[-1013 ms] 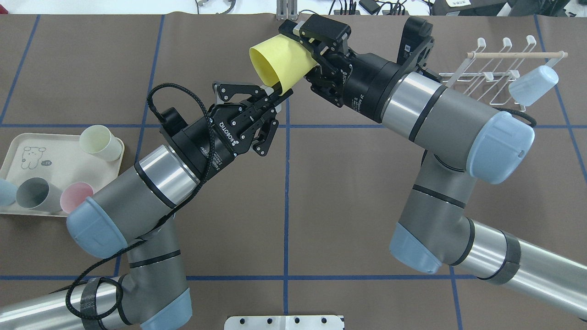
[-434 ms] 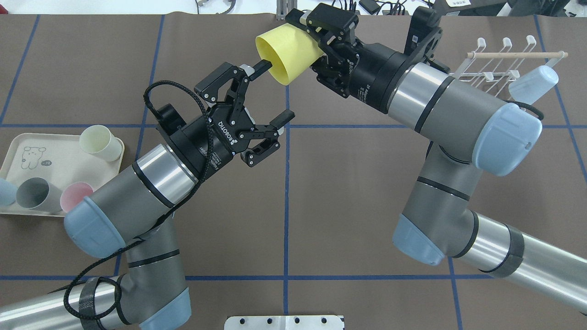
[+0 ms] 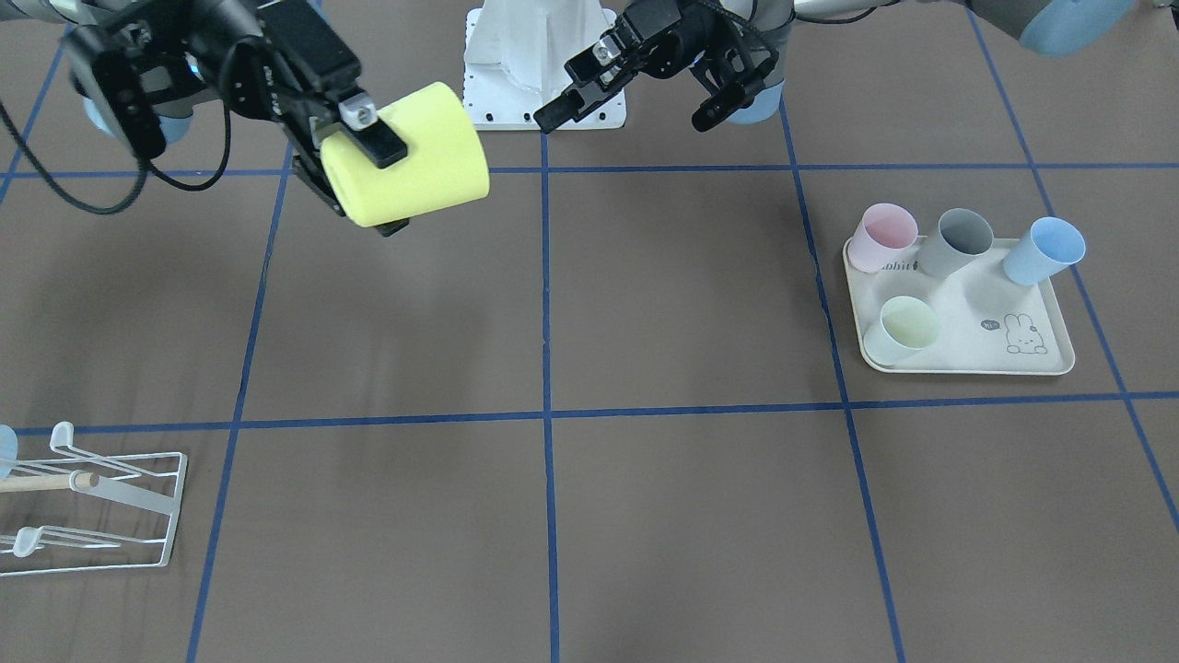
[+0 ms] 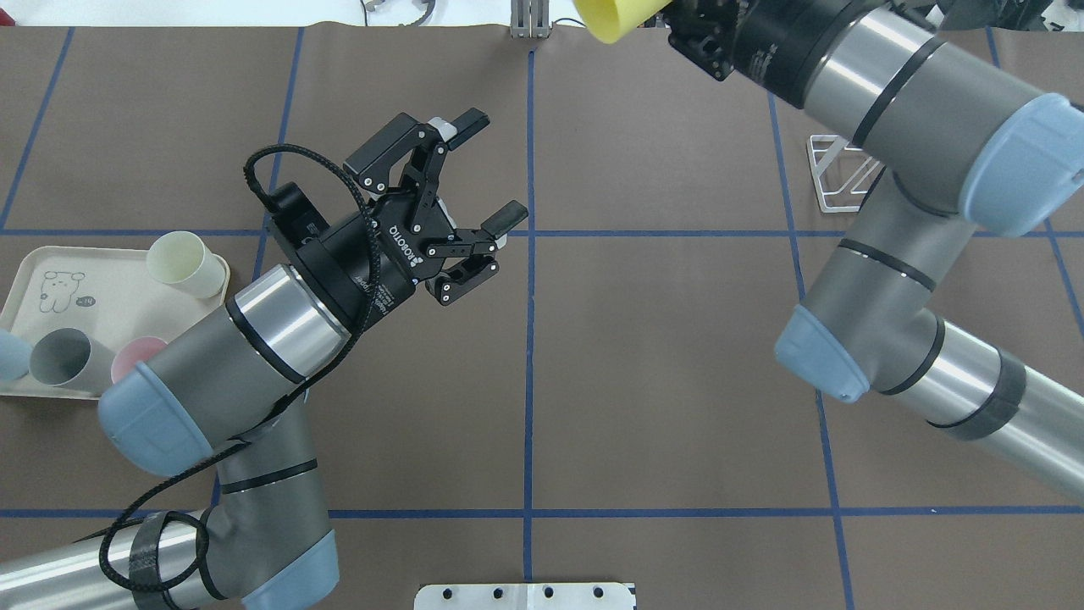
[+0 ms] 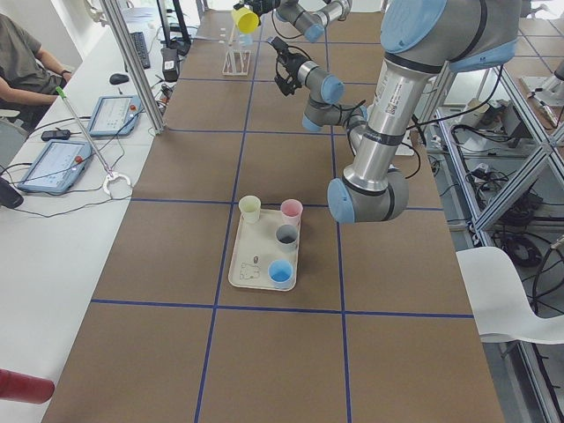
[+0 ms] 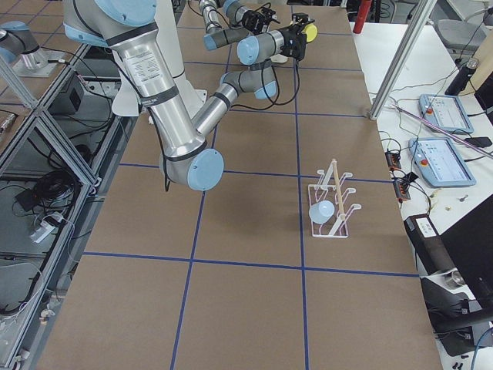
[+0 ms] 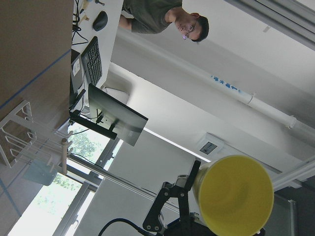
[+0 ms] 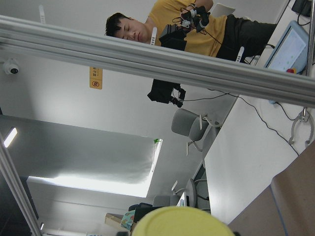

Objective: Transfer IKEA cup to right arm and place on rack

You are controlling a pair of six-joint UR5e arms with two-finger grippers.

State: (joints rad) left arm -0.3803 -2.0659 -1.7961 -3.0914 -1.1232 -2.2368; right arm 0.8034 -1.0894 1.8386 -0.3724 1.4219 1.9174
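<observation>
We see the right tool (image 3: 379,180) pinching the yellow cup (image 3: 419,157), held sideways in the air above the surface (image 3: 645,322), well apart from the rack (image 3: 103,505). The left tool (image 4: 494,170) hangs with its jaws spread.

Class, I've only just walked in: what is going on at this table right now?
The right hand grips a yellow cup on its side in mid-air. The left hand is open and empty, well apart from the cup, so the handover looks done. The rack holds one blue cup; the yellow one is not on it yet. Four more cups sit on the tray.
</observation>
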